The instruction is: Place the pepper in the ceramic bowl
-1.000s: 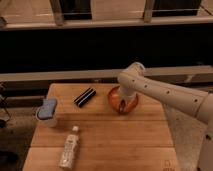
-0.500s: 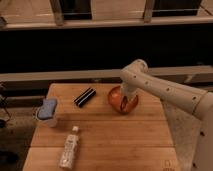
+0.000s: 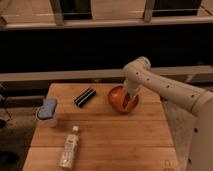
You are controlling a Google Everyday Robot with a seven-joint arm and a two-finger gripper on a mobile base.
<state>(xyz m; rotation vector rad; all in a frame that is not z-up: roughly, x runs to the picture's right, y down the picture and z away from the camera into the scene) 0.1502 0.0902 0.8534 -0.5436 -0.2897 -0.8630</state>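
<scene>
Since a second ago the hand (image 3: 127,99) has moved sideways over the bowl (image 3: 119,100) toward its right side, and more of the bowl's orange interior now shows.

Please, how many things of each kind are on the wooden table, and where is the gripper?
Ceramic bowl: 1
Black ribbed bar: 1
White cup with blue top: 1
Clear bottle, lying down: 1
Total: 4
No pepper can be made out.
The gripper is over the bowl.

Glossy ceramic bowl (image 3: 118,99), wooden table (image 3: 107,135); end effector (image 3: 128,98) inside.
</scene>
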